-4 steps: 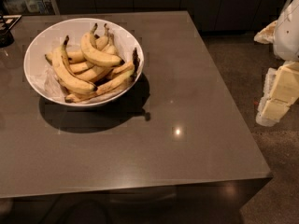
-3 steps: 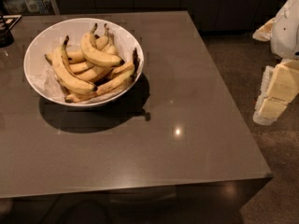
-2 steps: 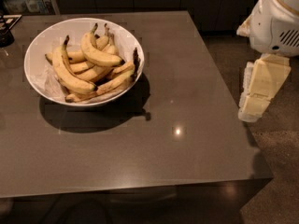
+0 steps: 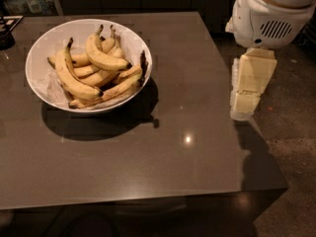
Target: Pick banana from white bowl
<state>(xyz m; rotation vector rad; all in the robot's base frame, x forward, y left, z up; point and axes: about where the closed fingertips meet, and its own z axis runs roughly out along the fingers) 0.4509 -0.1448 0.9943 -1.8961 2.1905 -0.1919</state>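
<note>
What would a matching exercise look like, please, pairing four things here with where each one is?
1 bananas
2 white bowl
3 gripper
4 table

A at the table's right edge, away from the white bowl
B on the table's far left part
C piled in the white bowl
D beneath the white bowl

Pairs: 1-C, 2-B, 3-A, 4-D

No legible text anywhere, even on the end effector [image 4: 245, 101] by the table [image 4: 148, 172] edge.
</note>
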